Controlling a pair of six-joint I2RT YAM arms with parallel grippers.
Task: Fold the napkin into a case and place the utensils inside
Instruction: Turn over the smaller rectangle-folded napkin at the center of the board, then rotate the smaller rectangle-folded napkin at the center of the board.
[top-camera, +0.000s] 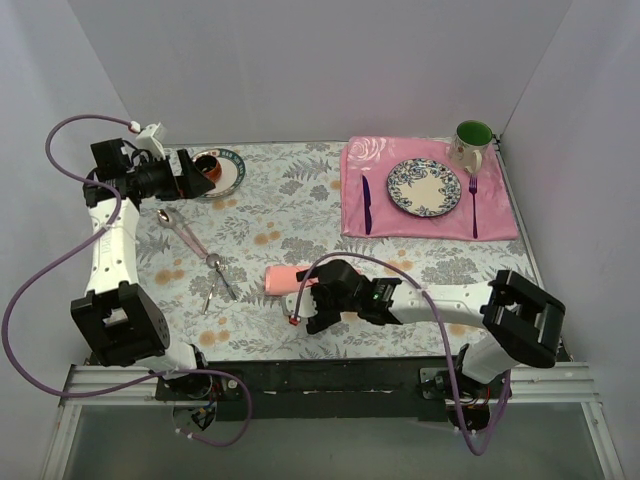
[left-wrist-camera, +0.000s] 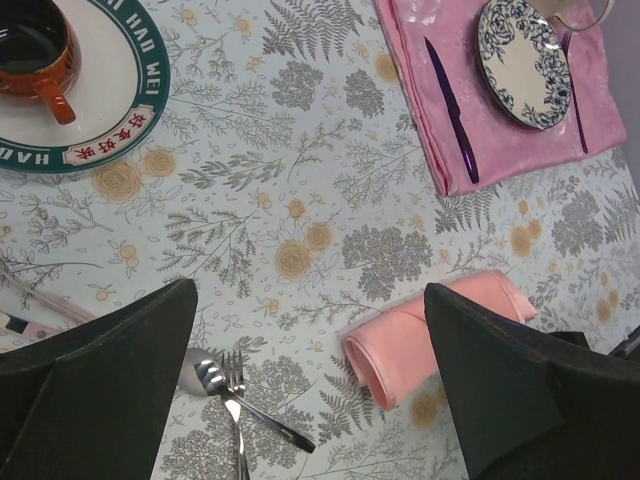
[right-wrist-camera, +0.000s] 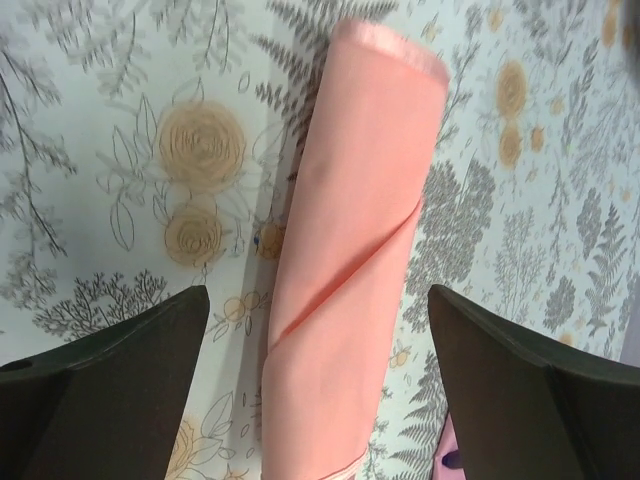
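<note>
Right gripper (right-wrist-camera: 318, 296), jaws spread wide, hangs over the case (right-wrist-camera: 355, 180): a narrow salmon-pink roll crossed by one diagonal fold.

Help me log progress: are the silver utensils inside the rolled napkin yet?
No, the silver utensils lie bare on the tablecloth, clearly apart from the rolled salmon napkin.

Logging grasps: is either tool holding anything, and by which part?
Nothing is held. The right tool stands open above the case, not touching it; the left tool is open and empty.
</note>
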